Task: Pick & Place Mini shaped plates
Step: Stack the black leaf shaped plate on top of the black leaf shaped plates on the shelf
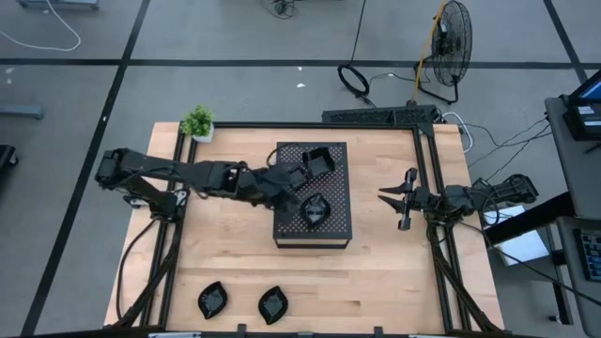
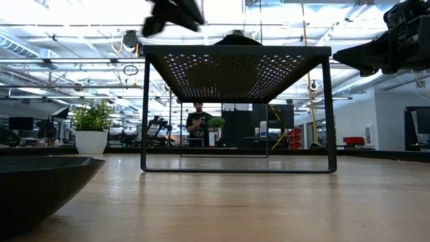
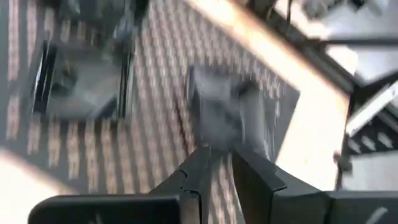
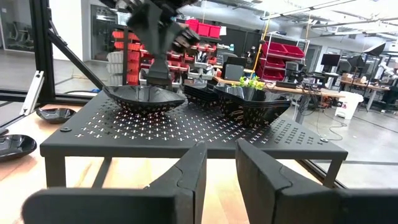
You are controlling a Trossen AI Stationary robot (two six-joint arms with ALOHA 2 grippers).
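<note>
- Two mini shaped plates (image 1: 213, 299) (image 1: 273, 303) side by side at table (image 1: 394, 282) front edge.
- Left pincer (image 1: 302, 192) above leaf-shaped plate (image 1: 313, 210) on perforated box (image 1: 336, 230); opening: cannot tell.
- Square plate (image 1: 317, 161) on box's far corner.
- Right pincer (image 4: 219, 163) off box's right side, slightly parted, holding nothing.

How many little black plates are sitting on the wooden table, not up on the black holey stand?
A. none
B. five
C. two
C: the high view shows two plates, one and another, on the table's near edge; the others sit on the stand.
</note>
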